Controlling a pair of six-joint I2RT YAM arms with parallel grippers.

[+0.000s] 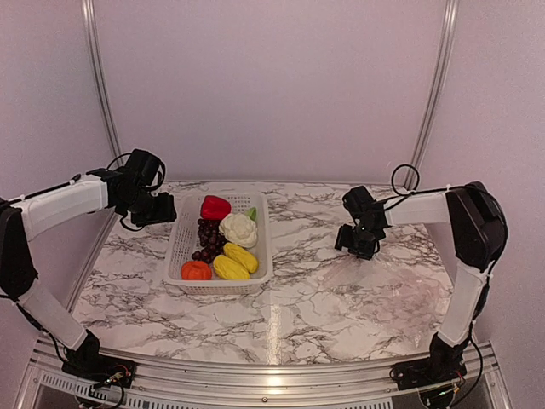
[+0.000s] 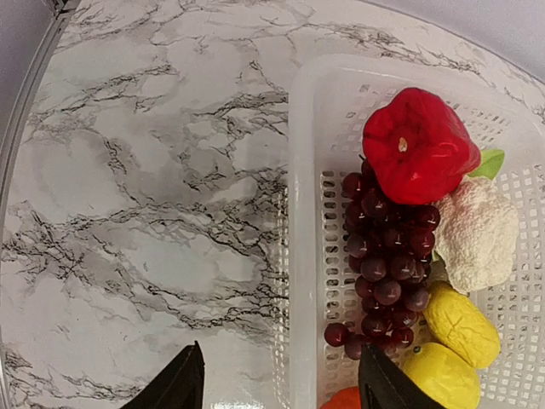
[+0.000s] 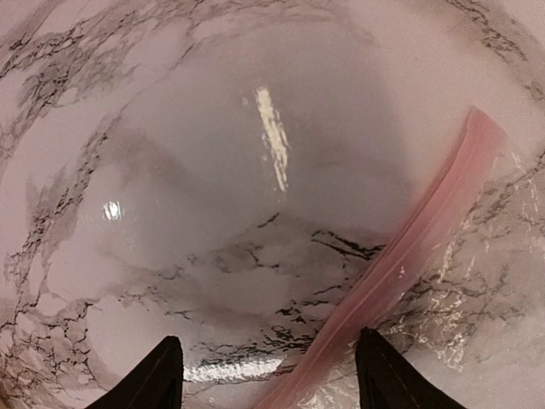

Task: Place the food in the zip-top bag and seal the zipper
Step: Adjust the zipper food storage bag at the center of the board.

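Observation:
The food lies in a white perforated basket: red bell pepper, grape bunch, cauliflower, two yellow pieces and an orange fruit. The clear zip-top bag lies flat on the table at the right. Its pale pink zipper strip runs diagonally in the right wrist view. My left gripper is open, in the air beside the basket's left rim, near the grapes and pepper. My right gripper is open above the bag's mouth edge.
The marble table is bounded by a metal rail at the front and pale walls behind and at the sides. The basket stands left of centre, the bag right of centre.

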